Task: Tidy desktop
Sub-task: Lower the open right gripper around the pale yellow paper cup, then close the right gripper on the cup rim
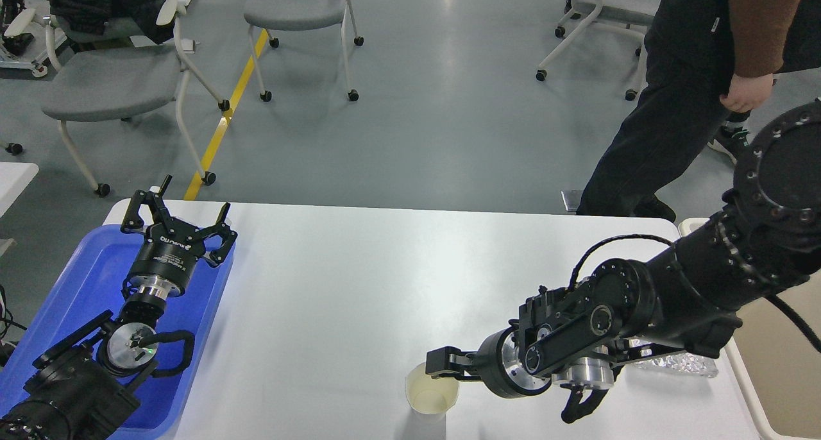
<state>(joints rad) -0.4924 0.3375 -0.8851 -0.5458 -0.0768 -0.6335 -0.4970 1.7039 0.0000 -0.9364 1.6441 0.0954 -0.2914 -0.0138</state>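
The white desktop (pixel 359 279) fills the middle of the head view. A pale paper cup (pixel 431 396) stands upright near its front edge. My right gripper (pixel 444 365) comes in from the right, low over the desktop, with its tip at the cup's far right rim. Its fingers show as one dark shape, so I cannot tell how the jaws stand. My left gripper (pixel 177 220) is open and empty, pointing away from me above the far right corner of the blue tray (pixel 83 279).
A crinkled silver foil bag (pixel 680 363) lies on the desktop at the right, mostly hidden under my right arm. A beige bin (pixel 786 363) stands past the desktop's right edge. A person (pixel 680 93) stands behind the far right corner. Grey chairs (pixel 109 81) stand beyond.
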